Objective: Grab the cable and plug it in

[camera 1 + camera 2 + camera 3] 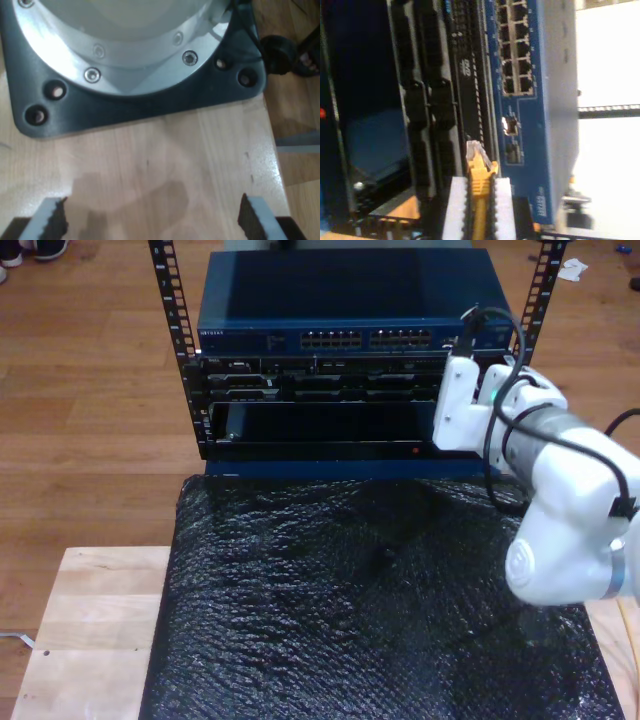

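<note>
My second gripper point(479, 200) is clenched on the cable point(480, 197), whose clear plug point(474, 150) sticks out beyond the pads and points toward the rack's face. The cable's long axis runs straight along the gripper. The blue switch point(540, 100) with its rows of ports point(515, 55) lies off to one side of the plug, not in line with it, so I judge the coming move needs a sideways shift before pushing in. My first gripper point(152, 220) is released, jaws wide apart over the wooden tabletop point(165, 160) beside an arm's base plate point(140, 105).
</note>
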